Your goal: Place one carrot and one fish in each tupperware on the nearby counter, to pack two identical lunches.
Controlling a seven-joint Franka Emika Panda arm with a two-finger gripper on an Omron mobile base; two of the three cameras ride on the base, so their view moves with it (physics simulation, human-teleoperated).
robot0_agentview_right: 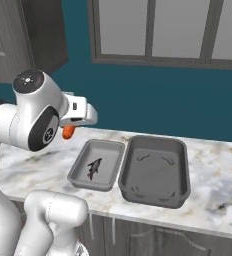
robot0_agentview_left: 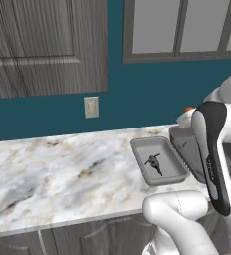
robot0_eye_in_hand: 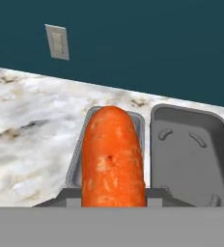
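The jaws are clamped on the carrot (robot0_eye_in_hand: 113, 157), which sticks out lengthwise from the gripper (robot0_eye_in_hand: 113, 197) in the hand view and covers much of the small tupperware (robot0_eye_in_hand: 80, 149) beyond it. In the right base view the gripper (robot0_agentview_right: 72, 125) hangs in the air above the counter (robot0_agentview_right: 213, 185), off the small tray's far left corner, with only the orange end of the carrot (robot0_agentview_right: 68, 132) poking out below the white hand.

The small tupperware (robot0_agentview_right: 105, 150) sits on the marbled counter with one dark fish (robot0_agentview_right: 93, 169) lying in it; the large tupperware (robot0_agentview_right: 155, 170) stands just beside it on the right, rims nearly touching (whether they touch I cannot tell), and holds no food.

In the left base view the arm's upright link stands in front of the large tupperware (robot0_agentview_left: 183, 144) and hides most of it, while the small tupperware (robot0_agentview_left: 160, 160) and its fish (robot0_agentview_left: 154, 163) are plain to see; a speck of the carrot (robot0_agentview_left: 188, 108) shows at the arm's edge.

A wall outlet (robot0_agentview_left: 91, 106) is set in the teal wall (robot0_agentview_right: 163, 95) behind the counter (robot0_agentview_left: 57, 174), seen in the left base and hand views; the right base view instead shows a window (robot0_agentview_right: 163, 30) above. A dark wood-grain cabinet (robot0_agentview_left: 43, 45) hangs at upper left.
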